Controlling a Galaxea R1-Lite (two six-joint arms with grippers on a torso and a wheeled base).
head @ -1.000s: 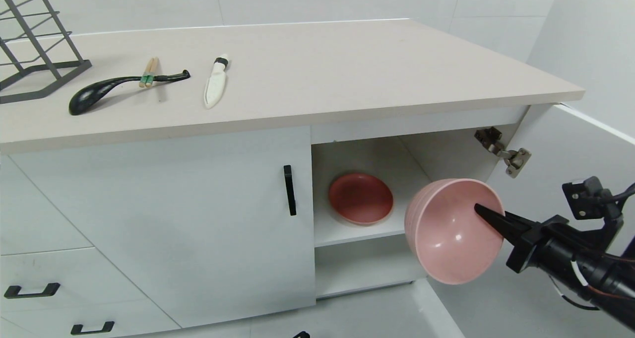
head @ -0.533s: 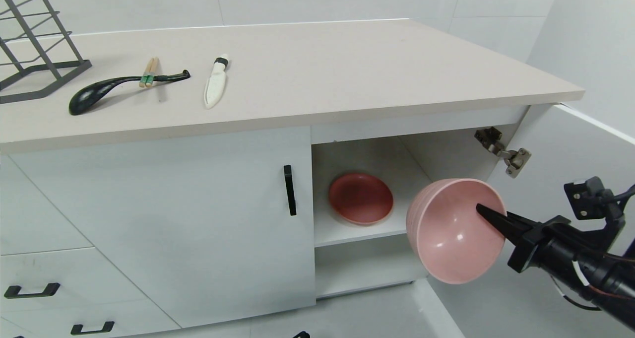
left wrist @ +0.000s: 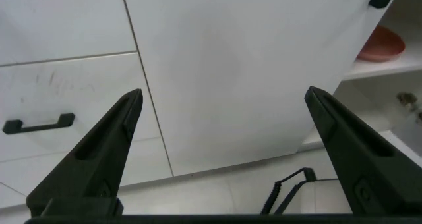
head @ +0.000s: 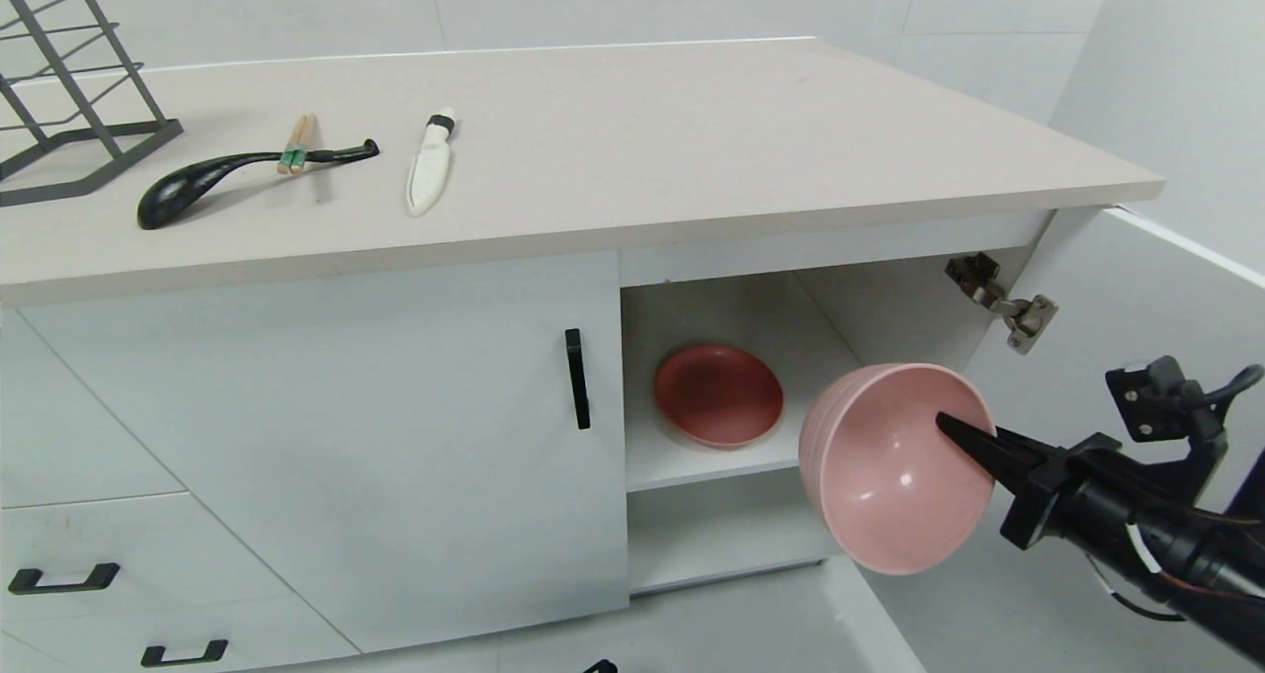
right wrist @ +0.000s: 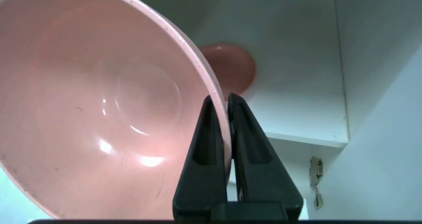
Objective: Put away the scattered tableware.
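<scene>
Clamped tight on the rim of the pink bowl, my right gripper held it tipped on its side, mouth toward me, before the open cabinet; whether it had crossed the shelf edge I couldn't quite tell. A red plate lay on that shelf. My left gripper hung spread wide, holding nothing, facing the closed door. On the counter lay a black spoon, chopsticks and a white knife.

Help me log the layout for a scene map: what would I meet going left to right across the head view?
wire rack → black ladle → white knife → cabinet door handle → red plate → pink bowl
</scene>
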